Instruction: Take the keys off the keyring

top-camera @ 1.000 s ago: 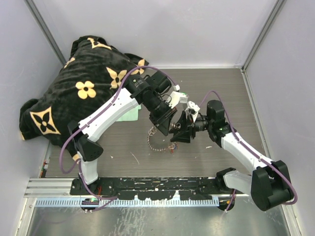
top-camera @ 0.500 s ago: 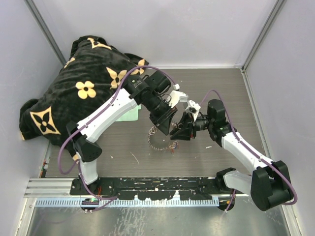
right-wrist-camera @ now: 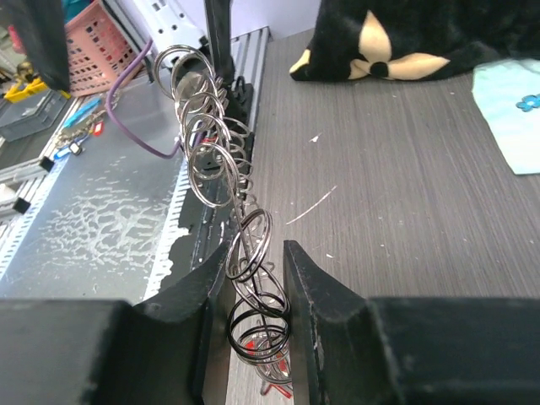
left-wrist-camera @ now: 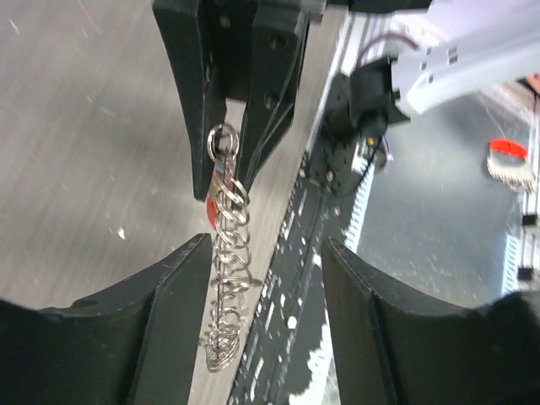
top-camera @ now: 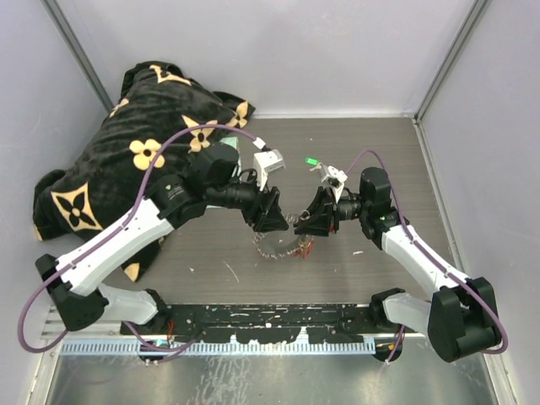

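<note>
The keyring (top-camera: 272, 247) is a loop of linked silver rings hanging over the table between both grippers. My right gripper (top-camera: 304, 226) is shut on it: in the right wrist view the fingers (right-wrist-camera: 190, 291) pinch the rings, and the keyring (right-wrist-camera: 207, 143) runs up and away from them. A red key tag (right-wrist-camera: 261, 344) shows below the jaws. My left gripper (left-wrist-camera: 266, 253) is open, and the keyring (left-wrist-camera: 228, 253) hangs free close to its left finger. The red tag (left-wrist-camera: 211, 207) shows behind the rings. The key blades are too small to make out.
A black plush blanket with cream flowers (top-camera: 135, 160) fills the back left of the table. A pale blue cloth (right-wrist-camera: 515, 110) lies next to it. The black base rail (top-camera: 253, 321) runs along the near edge, and grey walls stand on three sides.
My right gripper closed on the keyring. My left gripper then let go of it and opened, and the left elbow swung out to the left.
</note>
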`<state>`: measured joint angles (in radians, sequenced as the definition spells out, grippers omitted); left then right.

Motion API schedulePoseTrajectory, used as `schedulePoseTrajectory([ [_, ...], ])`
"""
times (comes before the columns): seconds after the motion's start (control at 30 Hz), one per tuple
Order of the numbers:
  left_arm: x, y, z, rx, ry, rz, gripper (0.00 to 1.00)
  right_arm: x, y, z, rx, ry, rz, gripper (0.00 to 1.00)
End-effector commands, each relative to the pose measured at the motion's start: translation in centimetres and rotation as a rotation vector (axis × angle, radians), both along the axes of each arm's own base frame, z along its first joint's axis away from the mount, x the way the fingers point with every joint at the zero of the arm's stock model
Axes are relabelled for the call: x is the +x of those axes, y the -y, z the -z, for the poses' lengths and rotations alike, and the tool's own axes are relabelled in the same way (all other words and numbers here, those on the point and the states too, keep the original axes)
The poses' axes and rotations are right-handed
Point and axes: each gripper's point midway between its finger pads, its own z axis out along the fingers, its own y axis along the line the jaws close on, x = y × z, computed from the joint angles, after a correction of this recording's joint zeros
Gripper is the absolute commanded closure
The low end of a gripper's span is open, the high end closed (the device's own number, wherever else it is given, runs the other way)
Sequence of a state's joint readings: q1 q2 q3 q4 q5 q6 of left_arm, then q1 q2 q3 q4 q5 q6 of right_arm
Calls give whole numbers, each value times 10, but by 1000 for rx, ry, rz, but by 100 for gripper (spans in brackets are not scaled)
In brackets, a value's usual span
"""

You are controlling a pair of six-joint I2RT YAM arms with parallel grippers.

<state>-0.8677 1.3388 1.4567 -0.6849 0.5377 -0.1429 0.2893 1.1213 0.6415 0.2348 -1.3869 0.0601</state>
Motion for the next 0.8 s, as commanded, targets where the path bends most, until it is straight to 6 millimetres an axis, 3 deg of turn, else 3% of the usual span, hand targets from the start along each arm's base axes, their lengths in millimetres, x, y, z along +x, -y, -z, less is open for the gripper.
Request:
schedulePoseTrajectory([
  [0.0,24,3,-55,-228,208,-101,40,22,4,-20,14,48,85,99],
  [0.07,27,-8,-47,-250,252,-150,35,27,7,-20,18,29,107,99],
  [0.23,21,-39,-30,-407,345,-273,3,30,10,-22,24,20,133,99],
  [0.27,17,-46,-33,-483,371,-296,1,31,10,-21,24,19,138,99],
  [0.33,19,-54,-8,-519,337,-358,2,33,11,-22,25,19,145,99],
  [0.47,26,-67,15,-637,309,-475,2,34,11,-20,23,12,147,99],
  [0.77,51,-50,41,-760,198,-459,2,31,12,-21,29,14,130,99],
])
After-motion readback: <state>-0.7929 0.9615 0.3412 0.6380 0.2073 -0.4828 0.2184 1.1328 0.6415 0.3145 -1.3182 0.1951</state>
